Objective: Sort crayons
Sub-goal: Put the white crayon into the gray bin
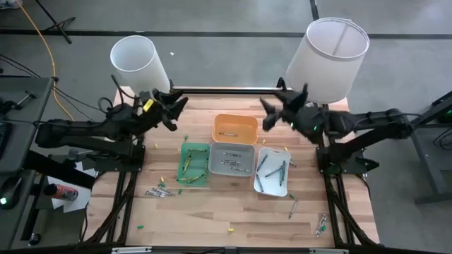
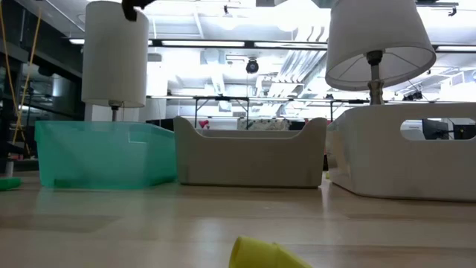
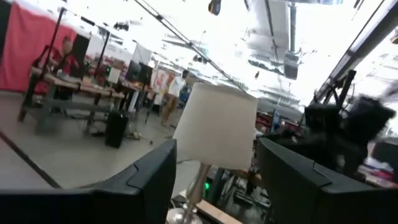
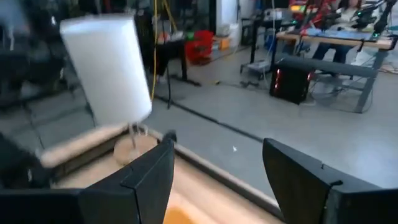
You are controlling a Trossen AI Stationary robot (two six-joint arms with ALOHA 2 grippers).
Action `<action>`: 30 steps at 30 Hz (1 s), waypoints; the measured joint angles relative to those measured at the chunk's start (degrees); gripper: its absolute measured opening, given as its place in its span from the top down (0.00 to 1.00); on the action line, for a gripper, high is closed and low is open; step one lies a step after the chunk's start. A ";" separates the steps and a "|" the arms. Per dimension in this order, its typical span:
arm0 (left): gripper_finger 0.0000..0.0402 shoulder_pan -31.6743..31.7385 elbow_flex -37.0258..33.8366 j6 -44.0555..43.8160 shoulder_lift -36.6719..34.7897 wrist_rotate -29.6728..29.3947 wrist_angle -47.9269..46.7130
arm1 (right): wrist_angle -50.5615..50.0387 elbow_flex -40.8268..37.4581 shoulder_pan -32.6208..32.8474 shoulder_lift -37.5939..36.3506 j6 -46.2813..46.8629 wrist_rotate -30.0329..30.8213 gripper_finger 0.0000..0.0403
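wooden worktop [image 1: 212, 212]: crayons [image 1: 159, 191] lie scattered; left gripper [image 1: 171, 109] and right gripper [image 1: 272, 113] hover spread—descend squarely over one.

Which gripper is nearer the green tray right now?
Left. The left gripper hangs just beyond the green tray's far left corner; the right gripper is across the table, past the orange tray.

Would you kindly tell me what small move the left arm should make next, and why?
Probably lower the left gripper, which is open and raised near the table's far edge, toward the loose crayons lying on the table beside the green tray, since they look unsorted.
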 joint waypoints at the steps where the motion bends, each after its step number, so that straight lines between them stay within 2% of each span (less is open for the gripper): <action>1: 0.48 0.02 0.43 1.15 -0.13 -0.11 -0.42 | 0.14 1.11 -1.50 -0.01 -0.74 -0.56 0.41; 5: 0.48 0.04 0.97 9.56 -0.13 -0.52 -0.33 | 0.23 2.93 -7.19 0.02 -5.45 -1.34 0.41; 7: 0.48 0.00 0.95 10.35 -0.14 -0.38 -1.86 | -1.62 2.93 -8.77 -0.22 -4.73 -4.29 0.41; 9: 0.48 -0.47 0.92 6.97 -0.12 1.09 -2.99 | -3.11 2.93 -8.84 -0.69 -2.17 -8.50 0.41; 13: 0.48 -1.05 0.86 -0.01 -1.21 6.67 -3.58 | -9.41 2.93 -7.63 -3.36 -2.95 -18.26 0.41; 16: 0.48 -1.05 1.11 -3.93 -3.09 11.68 -3.23 | -13.08 2.93 -6.28 -6.80 -1.30 -22.15 0.41; 20: 0.48 -0.96 2.09 -6.63 -5.11 12.15 -3.08 | -15.23 2.93 -5.37 -11.40 -0.72 -25.26 0.41; 22: 0.48 -0.61 2.15 -4.47 -5.81 9.46 -3.14 | -15.02 2.93 -5.51 -13.05 -2.76 -23.93 0.41; 26: 0.48 0.45 2.15 3.80 -6.08 -1.32 -2.88 | -12.07 2.41 -6.56 -14.05 -5.33 -13.73 0.41; 30: 0.48 1.80 2.15 1.53 -4.68 -14.03 -2.88 | -9.07 2.03 -8.11 -12.66 -3.11 -5.85 0.41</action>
